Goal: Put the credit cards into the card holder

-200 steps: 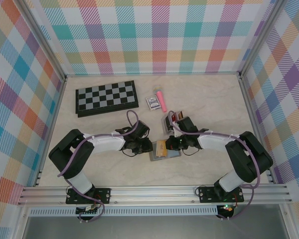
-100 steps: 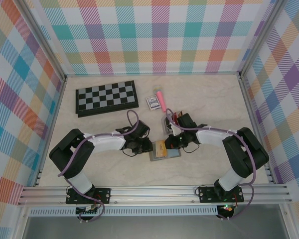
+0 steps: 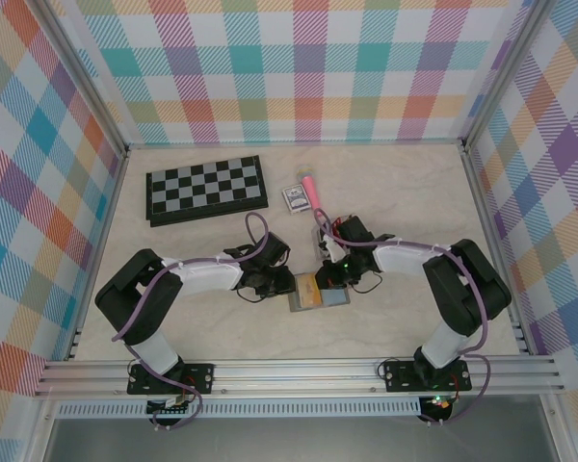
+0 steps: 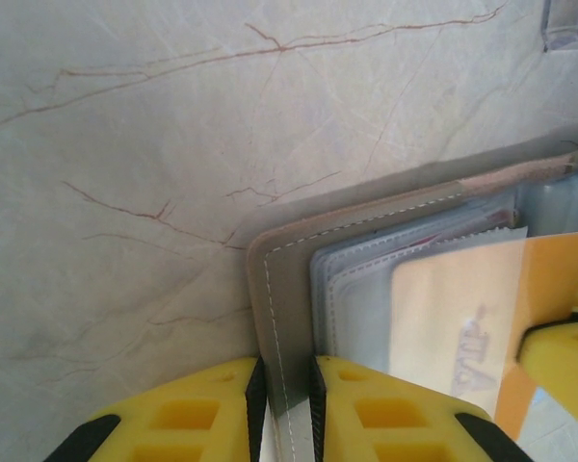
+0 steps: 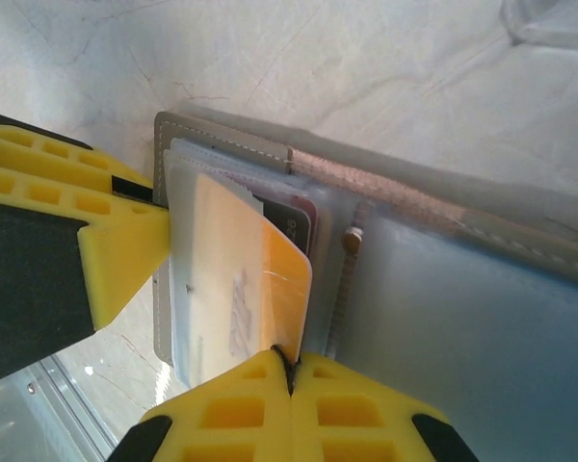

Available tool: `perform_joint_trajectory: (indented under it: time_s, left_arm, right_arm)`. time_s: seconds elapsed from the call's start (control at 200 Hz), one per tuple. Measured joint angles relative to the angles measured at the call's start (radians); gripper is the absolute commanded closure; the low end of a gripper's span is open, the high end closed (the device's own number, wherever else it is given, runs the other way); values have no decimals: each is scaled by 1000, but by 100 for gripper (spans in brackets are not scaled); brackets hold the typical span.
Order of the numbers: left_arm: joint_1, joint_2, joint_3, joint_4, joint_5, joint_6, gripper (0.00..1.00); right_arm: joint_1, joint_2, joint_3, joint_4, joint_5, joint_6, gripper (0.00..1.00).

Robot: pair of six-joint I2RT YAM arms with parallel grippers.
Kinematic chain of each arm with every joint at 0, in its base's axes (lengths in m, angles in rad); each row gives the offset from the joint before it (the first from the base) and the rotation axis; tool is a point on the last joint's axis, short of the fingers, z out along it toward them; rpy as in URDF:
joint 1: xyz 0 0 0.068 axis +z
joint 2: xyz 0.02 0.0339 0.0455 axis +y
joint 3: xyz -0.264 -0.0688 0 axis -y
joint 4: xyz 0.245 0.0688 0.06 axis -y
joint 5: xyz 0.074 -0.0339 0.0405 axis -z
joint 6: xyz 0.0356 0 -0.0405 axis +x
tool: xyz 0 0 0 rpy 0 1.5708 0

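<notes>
The card holder (image 3: 334,297) lies open on the table between both arms, grey-brown with clear sleeves. My left gripper (image 4: 287,371) is shut on the edge of its cover (image 4: 275,279); from above, the left gripper (image 3: 290,285) sits at the holder's left side. My right gripper (image 5: 290,361) is shut on a corner of a tan-yellow credit card (image 5: 260,279). That card sits partly inside a clear sleeve on the holder's left half (image 5: 222,135). Dark and red credit cards (image 5: 294,219) lie tucked behind it. From above, the right gripper (image 3: 326,280) is over the holder's middle.
A folded chessboard (image 3: 206,189) lies at the back left. A patterned card box (image 3: 294,198) and a pink object (image 3: 312,192) lie behind the holder. A small rack (image 3: 337,227) stands just behind my right wrist. Metal frame rails border the table.
My right arm has drawn in to the left, bringing its gripper and the yellow card further over the holder. The left arm has stayed put.
</notes>
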Motion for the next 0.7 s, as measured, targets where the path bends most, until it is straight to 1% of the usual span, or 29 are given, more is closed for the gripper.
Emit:
perform_joint_trajectory:
  time_s: [0.24,0.435,0.585,0.7]
  left_arm:
    - [0,0,0,0,0,0,76]
    - [0,-4,0,1,0,-5,74]
    - [0,-8,-9,15,3,-8,75]
    - [0,-15,-23,34,5,-22,75]
  right_arm:
    - [26,21,17,15,-3,65,89]
    - [32,12,7,39,30,160,95]
    - [34,-35,-34,76,59,235,96]
    - [38,-44,-55,117,63,280,94]
